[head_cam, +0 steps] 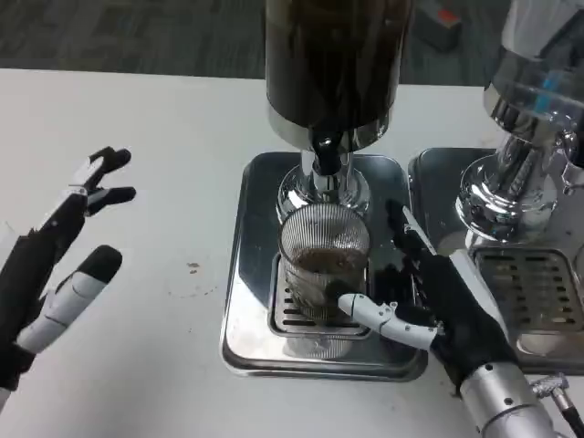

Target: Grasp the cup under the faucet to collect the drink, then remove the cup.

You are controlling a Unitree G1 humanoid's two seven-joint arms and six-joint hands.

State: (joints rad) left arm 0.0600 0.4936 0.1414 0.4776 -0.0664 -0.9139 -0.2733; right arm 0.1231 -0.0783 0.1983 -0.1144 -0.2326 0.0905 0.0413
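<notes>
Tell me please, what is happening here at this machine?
The robot's right hand is open beside a ribbed clear glass cup, partly filled with dark drink, standing on the steel drip tray under the dark dispenser's faucet. The left hand hangs open over the white table, apart from the machine.
</notes>
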